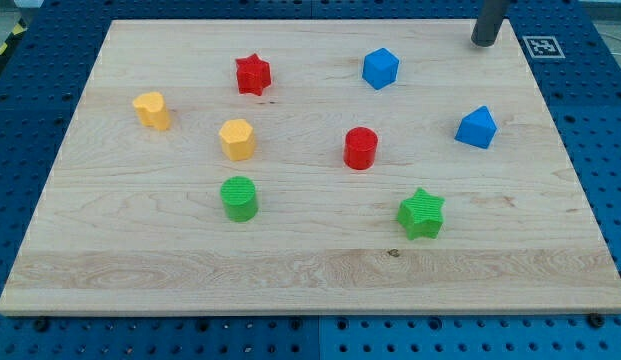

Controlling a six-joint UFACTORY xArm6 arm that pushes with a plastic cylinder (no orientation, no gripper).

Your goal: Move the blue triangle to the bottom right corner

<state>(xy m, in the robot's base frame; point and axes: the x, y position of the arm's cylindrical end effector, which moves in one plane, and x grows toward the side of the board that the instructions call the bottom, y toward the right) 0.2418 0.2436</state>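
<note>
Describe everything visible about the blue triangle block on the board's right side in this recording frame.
The blue triangle is a small solid block, bright blue, plastic-looking, with a peaked top and flat faces. It sits flat on the wooden board near the view's right edge, about mid-height, apart from every other block. Nothing touches it but the board. My tip stands well above it, toward the view's top, not in contact.

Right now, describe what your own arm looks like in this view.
Only my rod shows: a straight, dark grey, cylindrical shaft entering from the view's top right, cut off by the frame. My tip ends flat and round on the wooden board, above the blue triangle. No cables, markings or sleeves are visible.
</note>
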